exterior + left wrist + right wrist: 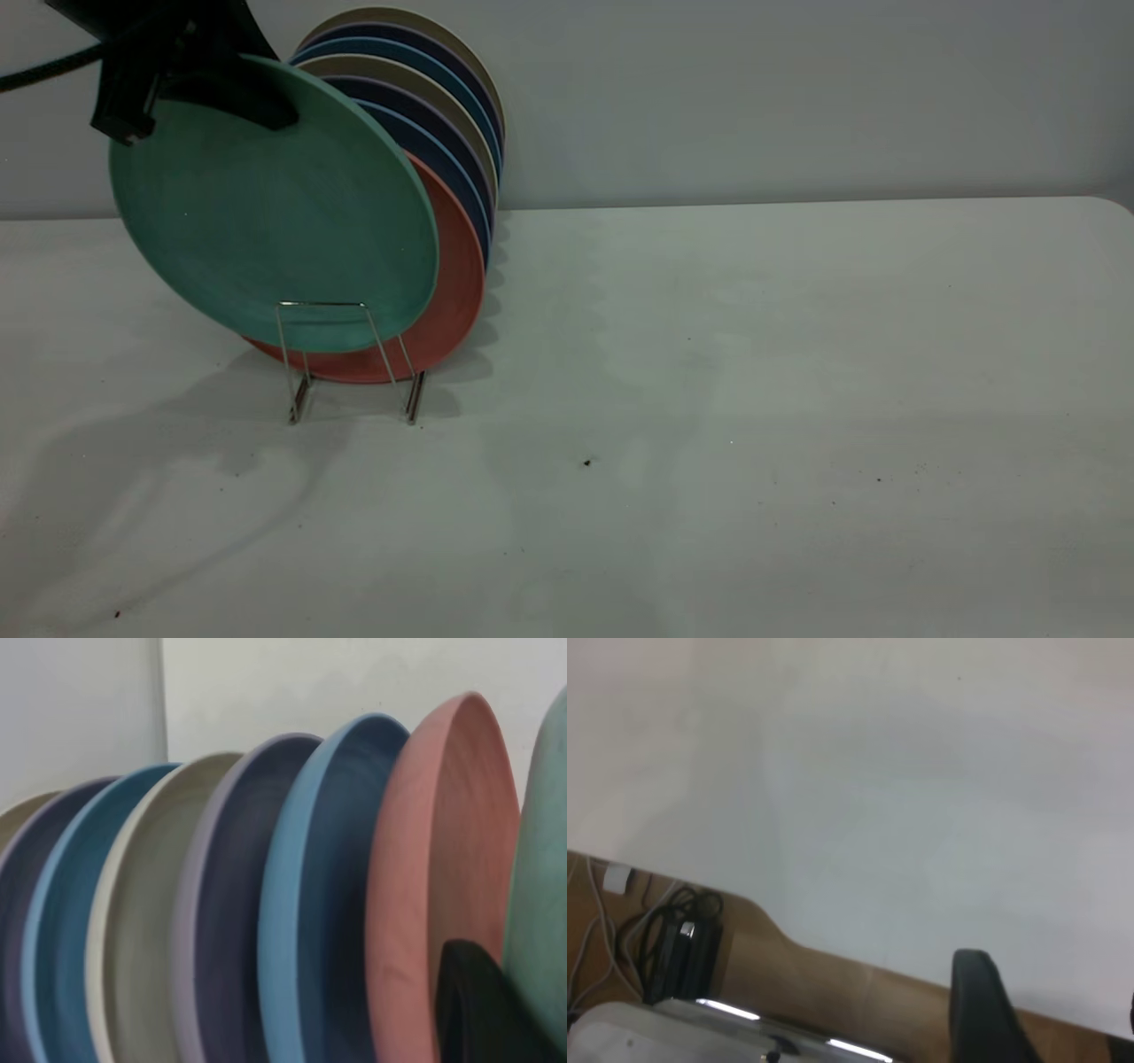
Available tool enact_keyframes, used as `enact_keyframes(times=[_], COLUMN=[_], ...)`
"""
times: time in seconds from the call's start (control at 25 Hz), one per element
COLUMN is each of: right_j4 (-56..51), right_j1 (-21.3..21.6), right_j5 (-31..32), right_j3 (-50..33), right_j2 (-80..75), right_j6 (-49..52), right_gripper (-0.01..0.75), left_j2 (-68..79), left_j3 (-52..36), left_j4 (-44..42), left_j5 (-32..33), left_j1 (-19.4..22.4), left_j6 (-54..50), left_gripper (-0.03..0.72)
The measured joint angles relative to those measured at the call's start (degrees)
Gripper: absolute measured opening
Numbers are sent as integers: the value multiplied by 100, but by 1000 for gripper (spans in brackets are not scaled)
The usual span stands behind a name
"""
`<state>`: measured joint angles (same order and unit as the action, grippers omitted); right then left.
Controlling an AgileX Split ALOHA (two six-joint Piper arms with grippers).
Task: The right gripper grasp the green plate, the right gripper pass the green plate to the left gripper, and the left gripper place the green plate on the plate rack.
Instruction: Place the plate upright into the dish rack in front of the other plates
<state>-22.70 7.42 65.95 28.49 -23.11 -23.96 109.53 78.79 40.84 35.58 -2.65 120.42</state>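
The left gripper (213, 93), reaching in from the upper left of the exterior view, is clamped on the top rim of the green plate (275, 208), one black finger (478, 1010) showing against the plate's back in the left wrist view. The plate stands on edge at the front of the plate rack (350, 363), its lower rim down behind the foremost wire loop and just in front of the salmon-pink plate (456, 292), with the row of blue and cream plates (443, 115) filing away behind. By the look of it, the handover is done and the placing step is nearly complete; what remains is to settle the rim fully into its slot, part the fingers and lift clear without nudging the neighbours. The plate's face points toward the camera and slightly upward, its top leaning to the left. The right gripper (992, 1010) is away from the rack over bare table (753, 399); its fingers are parted.
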Motion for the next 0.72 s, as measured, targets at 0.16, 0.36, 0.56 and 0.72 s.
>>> enact_keyframes(times=[0.16,0.36,0.56,0.72], right_j4=[76,137,142,158], right_j1=[0,0,0,0], right_j5=[-6,-6,-6,-6], right_j3=[-84,-85,-85,-85], right_j2=[0,0,0,0], right_j6=[0,0,0,0], right_gripper=[418,418,418,418], left_j2=[45,46,46,46], left_j3=[0,0,0,0], left_j4=[4,4,4,4], left_j5=[-13,162,239,245], left_j1=[0,0,0,0], left_j6=[0,-57,-286,-382], left_gripper=[106,189,336,401])
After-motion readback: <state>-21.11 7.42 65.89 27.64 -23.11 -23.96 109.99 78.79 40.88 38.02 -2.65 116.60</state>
